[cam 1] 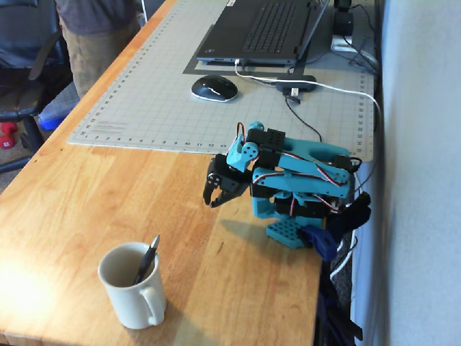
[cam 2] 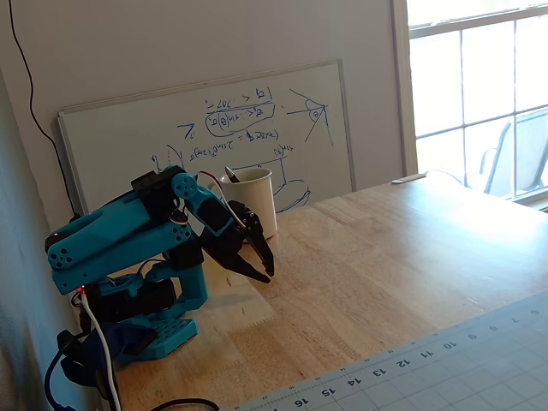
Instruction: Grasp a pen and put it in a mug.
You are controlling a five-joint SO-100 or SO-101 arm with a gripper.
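The cream-white mug (cam 1: 130,292) stands near the table's front edge in a fixed view, handle toward the camera. The dark pen (cam 1: 146,262) stands slanted inside it, top end above the rim. In a fixed view from behind the arm, the mug (cam 2: 259,204) sits past the gripper with the pen's tip (cam 2: 229,175) just over its rim. My gripper (cam 1: 214,201) hangs folded close to the blue arm base, pointing down at the wood, well apart from the mug. Its black jaws meet at the tips and hold nothing. The gripper (cam 2: 267,273) hovers just above the table.
A grey cutting mat (cam 1: 151,101) carries a laptop (cam 1: 266,29), a mouse (cam 1: 214,88) and a cabled hub (cam 1: 296,82). A person (cam 1: 94,36) stands at the table's far left corner. A whiteboard (cam 2: 214,128) leans on the wall behind the mug.
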